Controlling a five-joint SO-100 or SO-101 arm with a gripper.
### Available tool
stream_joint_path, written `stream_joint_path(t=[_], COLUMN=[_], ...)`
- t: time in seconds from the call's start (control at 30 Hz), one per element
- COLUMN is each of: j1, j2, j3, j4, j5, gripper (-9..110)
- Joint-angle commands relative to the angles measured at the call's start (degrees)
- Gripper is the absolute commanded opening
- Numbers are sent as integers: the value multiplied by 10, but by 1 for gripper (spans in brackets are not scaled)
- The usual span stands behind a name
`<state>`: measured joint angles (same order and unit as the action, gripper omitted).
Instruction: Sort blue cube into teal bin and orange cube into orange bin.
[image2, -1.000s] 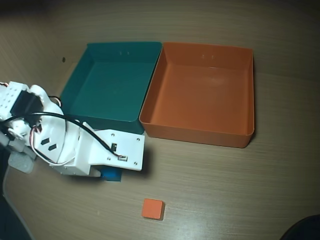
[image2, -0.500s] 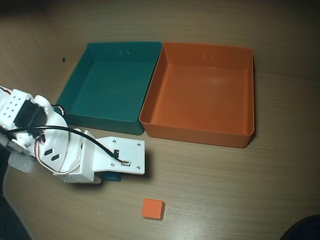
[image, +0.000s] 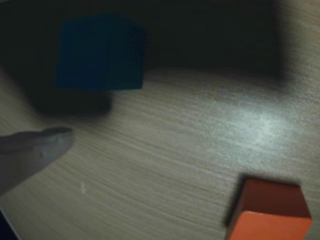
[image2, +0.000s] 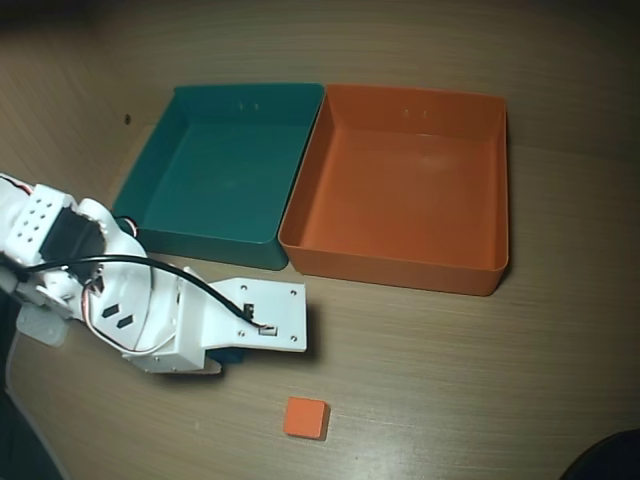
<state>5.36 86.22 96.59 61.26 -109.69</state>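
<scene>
- Where our wrist view looks down, one pale gripper fingertip (image: 35, 150) shows at the left edge; whether our gripper (image2: 235, 352) is apart or together, we cannot tell.
- Our small matte blue cube (image: 100, 52) sits in shadow beyond that fingertip, on the wood-grain table (image2: 450, 380).
- Our small matte orange cube (image2: 305, 417) lies near the arm.
- Farther off, the square teal plastic bin (image2: 215, 180) touches the square orange plastic bin (image2: 400, 190).

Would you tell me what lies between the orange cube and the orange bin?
Nothing: overhead, only bare wooden table separates the orange cube from the orange bin.
</scene>
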Motion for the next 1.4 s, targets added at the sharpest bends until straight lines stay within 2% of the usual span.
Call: stream_joint_path(t=[0.0,0.43,0.53,0.73,0.87,1.17,1.37], j1=[2,-3,-3,-4,-2,-13,-124], j2=[-5,-45,-41,-39,-24,164,227], j3=[-26,-26,-26,-25,-40,-79,-76], j4=[-5,-5,-1,3,-2,2,3], j5=[-2,6,7,10,10,11,11], gripper=[28,25,17,-8,-4,-6,-6])
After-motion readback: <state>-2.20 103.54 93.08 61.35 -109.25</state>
